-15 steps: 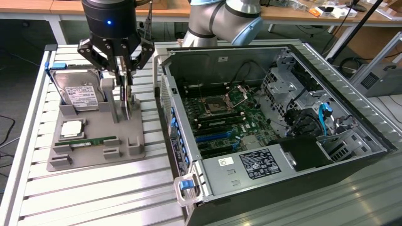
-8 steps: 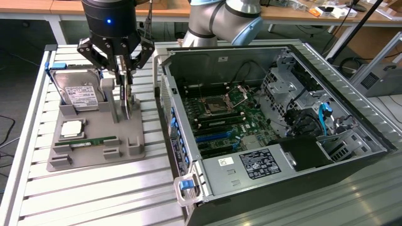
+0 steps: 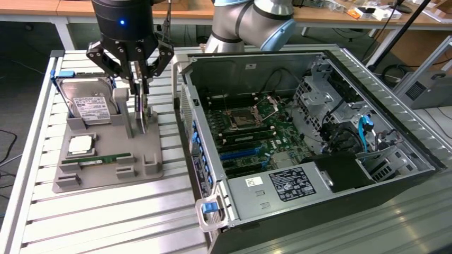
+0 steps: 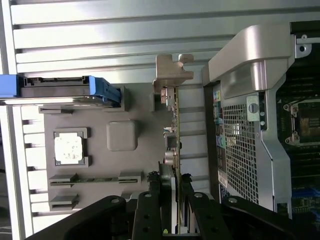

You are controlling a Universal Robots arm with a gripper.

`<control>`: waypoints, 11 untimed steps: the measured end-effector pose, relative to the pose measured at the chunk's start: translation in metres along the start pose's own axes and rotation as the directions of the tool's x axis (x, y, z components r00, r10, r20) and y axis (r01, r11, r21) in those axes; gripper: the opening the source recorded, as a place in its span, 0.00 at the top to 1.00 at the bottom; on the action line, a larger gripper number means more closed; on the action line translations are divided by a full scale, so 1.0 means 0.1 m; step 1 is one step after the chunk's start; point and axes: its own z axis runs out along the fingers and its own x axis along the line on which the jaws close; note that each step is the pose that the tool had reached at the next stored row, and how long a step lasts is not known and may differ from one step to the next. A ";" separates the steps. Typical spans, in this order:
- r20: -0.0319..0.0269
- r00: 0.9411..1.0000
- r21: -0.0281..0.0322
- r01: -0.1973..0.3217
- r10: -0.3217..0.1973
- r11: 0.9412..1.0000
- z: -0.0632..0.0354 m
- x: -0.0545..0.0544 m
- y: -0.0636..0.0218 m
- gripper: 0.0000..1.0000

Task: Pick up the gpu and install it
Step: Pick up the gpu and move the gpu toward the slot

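The gpu (image 3: 143, 108) is a thin dark card with a silvery bracket, standing on edge in the upright slot of the grey holder tray (image 3: 106, 174). My gripper (image 3: 139, 84) comes down on it from above, one finger on each face of the card. In the wrist view the gpu (image 4: 176, 135) runs edge-on out of the gripper (image 4: 176, 200), its bracket at the far end, and the fingers (image 4: 189, 200) press against the board. The card still sits in the tray (image 4: 140, 165). The open computer case (image 3: 297, 132) lies at the exterior view's right of the tray.
The tray also holds a silver hard drive (image 3: 88, 103), a CPU (image 3: 81, 144) and a green RAM stick (image 3: 99, 159). Inside the case the motherboard (image 3: 261, 132) shows blue slots (image 3: 240, 153). The case's rear wall (image 4: 250, 125) stands close beside the card.
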 end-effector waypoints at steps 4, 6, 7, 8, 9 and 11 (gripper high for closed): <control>0.000 1.000 0.000 0.000 0.000 1.000 -0.009 0.00 0.000 0.73; 0.000 1.000 0.000 0.000 0.000 1.000 -0.049 0.00 0.002 0.73; 0.000 1.000 0.000 0.000 0.000 1.000 -0.067 0.00 0.002 0.73; 0.000 1.000 0.000 0.000 0.000 1.000 -0.068 0.00 0.002 0.73; 0.000 1.000 0.000 0.000 0.000 1.000 -0.070 0.00 0.002 0.73; 0.000 1.000 0.000 0.000 0.000 1.000 -0.076 0.00 0.003 0.73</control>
